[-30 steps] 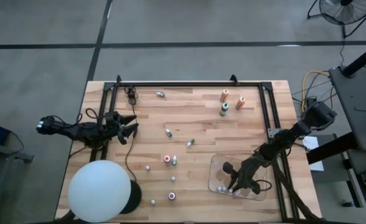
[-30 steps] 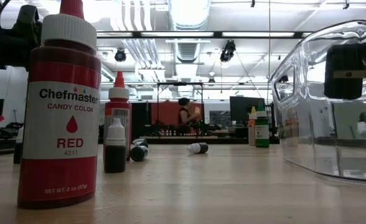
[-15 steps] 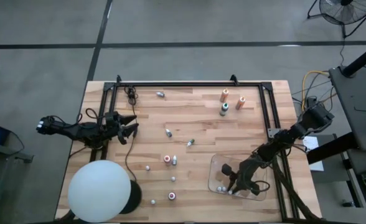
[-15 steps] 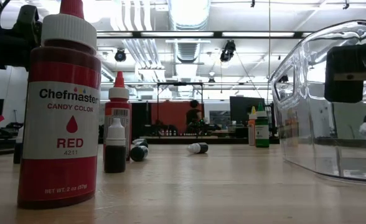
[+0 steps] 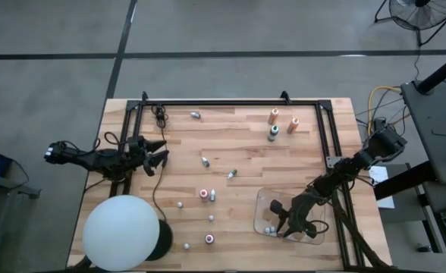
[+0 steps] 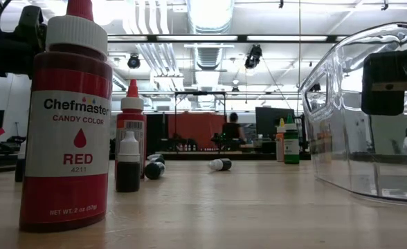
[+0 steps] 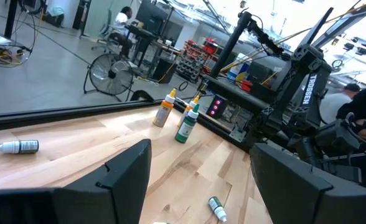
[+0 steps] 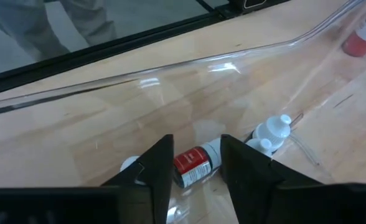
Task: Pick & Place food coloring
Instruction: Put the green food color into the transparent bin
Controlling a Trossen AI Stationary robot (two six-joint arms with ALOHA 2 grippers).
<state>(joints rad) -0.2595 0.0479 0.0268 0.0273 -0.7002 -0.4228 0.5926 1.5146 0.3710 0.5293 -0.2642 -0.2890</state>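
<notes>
Hovering in the clear tray (image 5: 262,203), right pincer (image 8: 195,163) slightly parted astride a red-labelled bottle (image 8: 197,164); grip uncertain.

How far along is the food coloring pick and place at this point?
Early. A few small bottles already lie in the clear tray. The right gripper is inside it, jaws parted around a red-labelled one. The left gripper waits open at the table's left edge. Roughly a dozen bottles remain scattered on the table.

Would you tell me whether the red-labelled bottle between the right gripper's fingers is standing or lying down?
Lying down: the red-labelled bottle rests on its side on the clear tray floor.
</notes>
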